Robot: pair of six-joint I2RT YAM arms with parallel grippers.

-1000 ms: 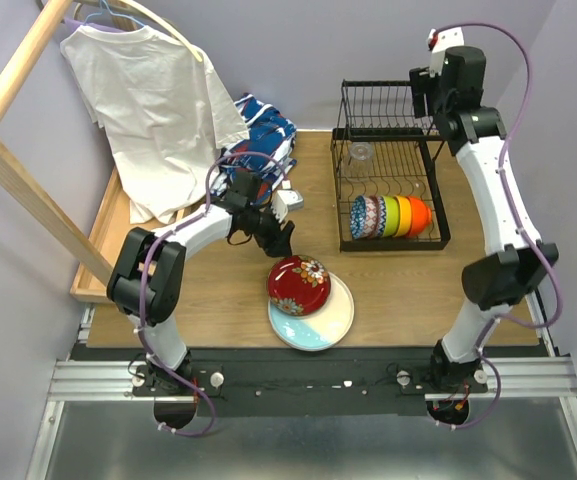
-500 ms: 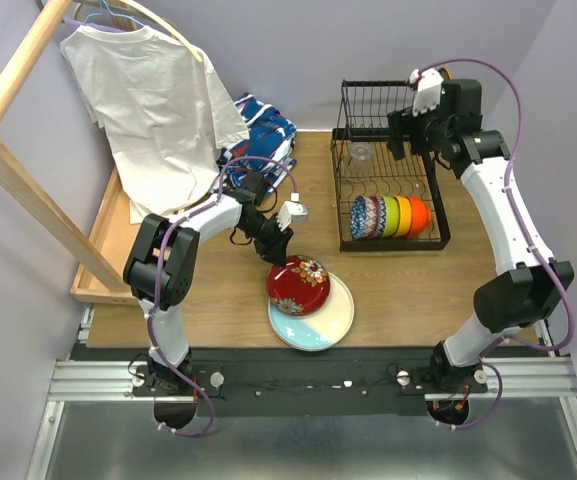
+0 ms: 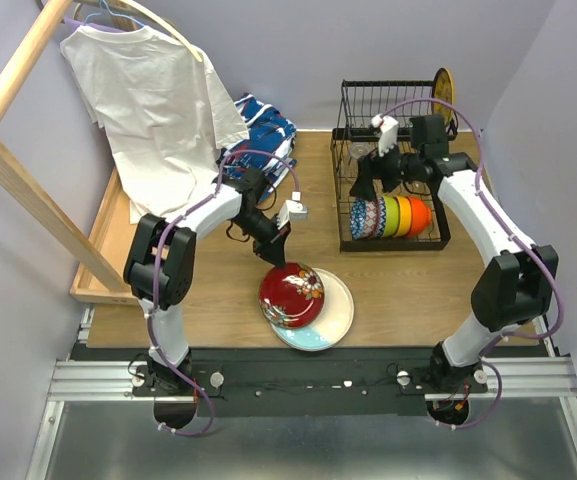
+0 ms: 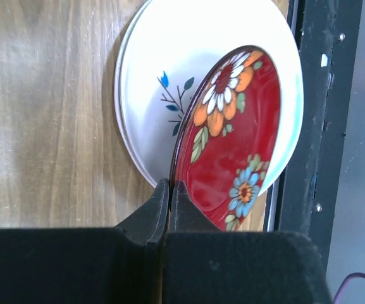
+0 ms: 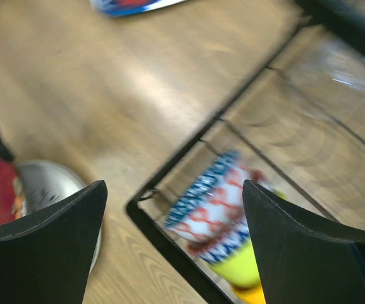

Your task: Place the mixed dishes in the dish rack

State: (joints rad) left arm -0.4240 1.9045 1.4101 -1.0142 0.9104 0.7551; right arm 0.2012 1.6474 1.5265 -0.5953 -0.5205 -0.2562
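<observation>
left gripper: my fingers are pressed together on the near rim of the red floral plate and touch nothing else.
red floral plate: tilted. One edge is raised in my pinch and the far edge rests on the plate below. My guess is that a rim grip is the only purchase on a flat plate, and the tilt peels it off the stack.
pale blue/cream plate: flat on the table near the front edge, under the red one, not loaded yet.
right gripper: my fingers are wide apart with nothing between them. It hangs over the front left corner of the rack, above the patterned bowl. The wrist view is blurred.
dish rack: at the back right of the table, well apart from the two plates.
bowls: a row standing on edge in the lower tray, patterned one at the left end and orange one at the right. They are already loaded.
yellow-brown plate: upright at the rack's back right corner.
step: I judge this is the lift of the red plate, with two plates left to rack.
</observation>
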